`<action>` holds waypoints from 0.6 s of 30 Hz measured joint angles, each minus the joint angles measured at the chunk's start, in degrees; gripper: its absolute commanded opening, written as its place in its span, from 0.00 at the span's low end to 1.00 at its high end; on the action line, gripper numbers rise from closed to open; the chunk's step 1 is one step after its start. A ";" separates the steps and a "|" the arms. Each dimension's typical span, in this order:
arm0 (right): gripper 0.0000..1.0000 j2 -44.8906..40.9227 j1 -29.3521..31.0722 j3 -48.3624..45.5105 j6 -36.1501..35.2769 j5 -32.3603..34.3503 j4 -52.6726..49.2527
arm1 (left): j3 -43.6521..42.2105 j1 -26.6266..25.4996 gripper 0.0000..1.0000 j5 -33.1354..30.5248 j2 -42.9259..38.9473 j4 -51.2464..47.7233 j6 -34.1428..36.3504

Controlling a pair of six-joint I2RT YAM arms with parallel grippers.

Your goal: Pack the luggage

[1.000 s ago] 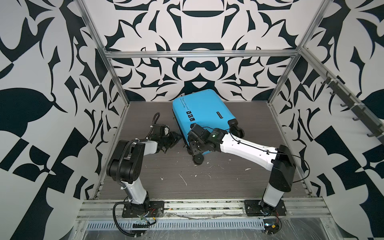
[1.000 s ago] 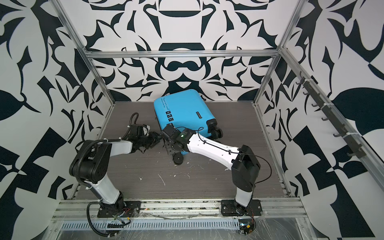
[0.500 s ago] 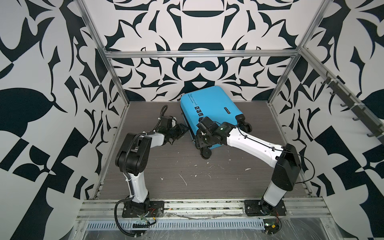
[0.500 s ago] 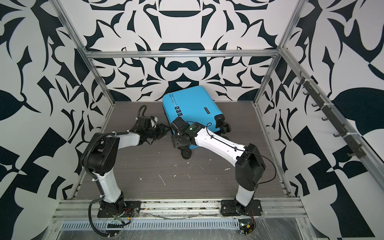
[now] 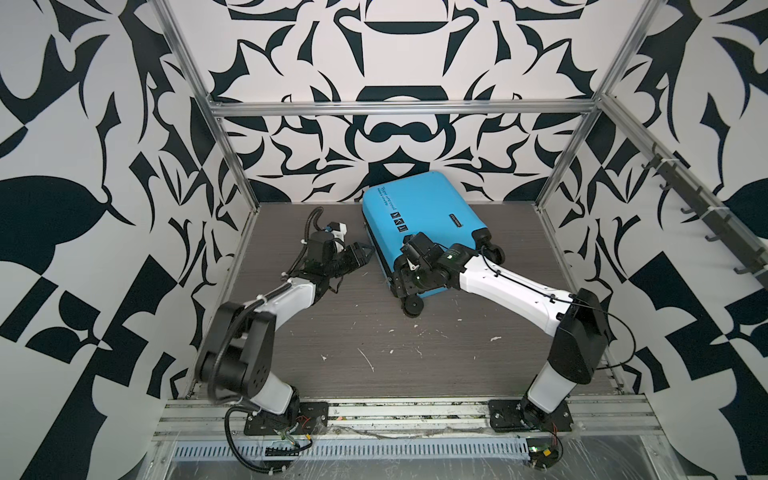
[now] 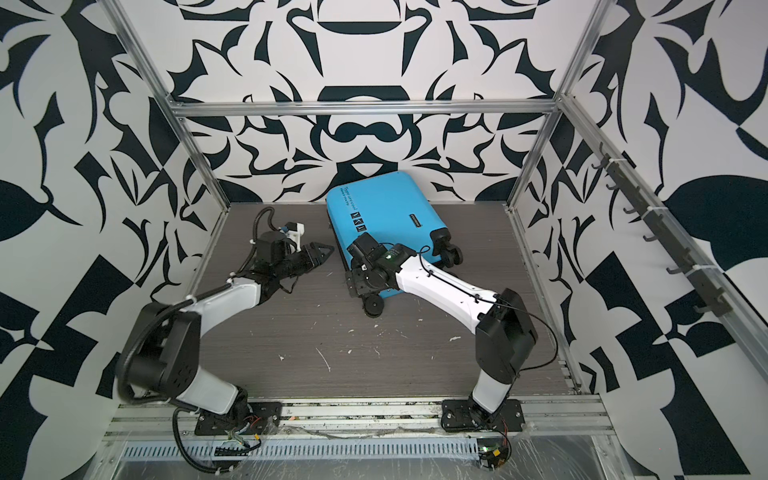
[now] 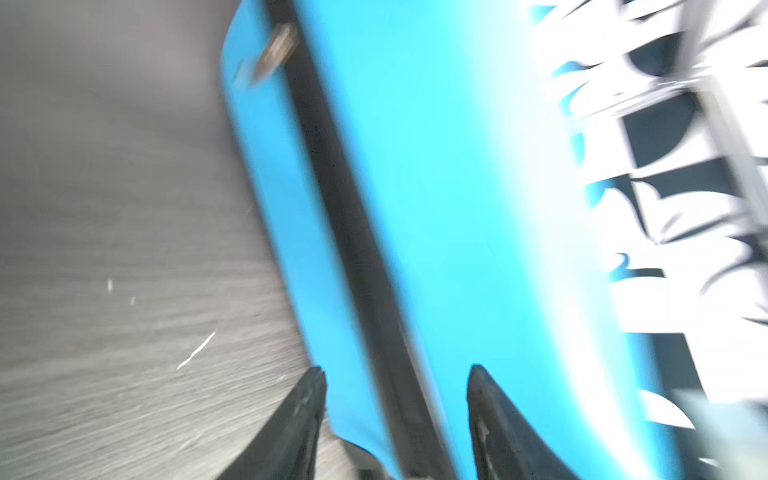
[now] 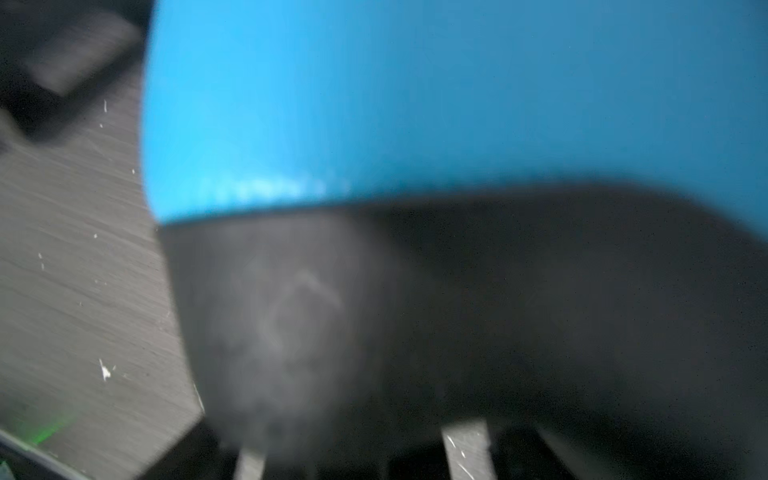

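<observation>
**Luggage flat at the back of the table, both arms at its near left side**

I see the luggage [image 5: 419, 212] lying closed, broad face up, at the back middle of the table [image 5: 374, 353]. It's skewed, far corner right up at the patterned back wall [image 5: 399, 137].

Left gripper [image 7: 395, 374] sits low just beside the case's left side. Its jaws are apart, released, nothing pinched. In the left wrist view the black zipper band [image 7: 353, 249] runs through the gap. Contact I can't tell. A metal zipper pull [image 7: 274, 50] shows further along the band.

Right gripper [image 5: 401, 282] is at the near left corner, just above a black wheel [image 5: 411, 308]. The wrist body hides the fingers in both top views. The right wrist view is only blurred blue shell over a black mass, so I can't tell if that claw is released or clenched. More wheels [image 5: 492, 249] stick out at the near right corner, beside the right forearm.

Writing: "Type are cool" [image 5: 388, 200] in black near the far left edge, with a smaller unreadable line under it. Three small black squares [image 5: 399, 220] sit next to it and a small black badge [image 5: 455, 219] mid-face, both too small to read.

Around: white flecks on the dark wood-grain top, and a rail of hooks [image 5: 706, 214] on the right wall, well apart from the arms. Both wrist views are motion-blurred
</observation>
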 measured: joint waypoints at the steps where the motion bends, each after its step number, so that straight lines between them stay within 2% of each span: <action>1: 1.00 -0.61 -0.04 -0.28 -0.24 0.11 0.20 | -0.57 -0.04 0.64 -0.81 -3.13 0.00 1.20; 2: 1.00 -1.16 -0.13 -0.55 -0.48 0.26 0.50 | -0.98 -0.09 0.69 -1.42 -5.68 0.00 2.16; 5: 1.00 -2.58 -0.28 -1.14 -0.68 0.79 0.83 | -2.62 -0.13 0.91 -4.42 -13.90 0.13 5.51; 7: 1.00 -3.10 -0.44 -1.33 -0.72 1.33 0.85 | -3.21 -0.13 0.98 -6.34 -18.01 0.46 6.82; 10: 1.00 -3.98 -1.25 -2.51 -0.90 1.09 1.81 | -3.61 -0.13 1.00 -7.54 -21.42 1.22 9.09; 18: 1.00 -9.42 -2.16 -10.86 -0.94 1.33 10.62 | -3.58 -0.13 0.99 -5.77 -22.95 1.62 13.68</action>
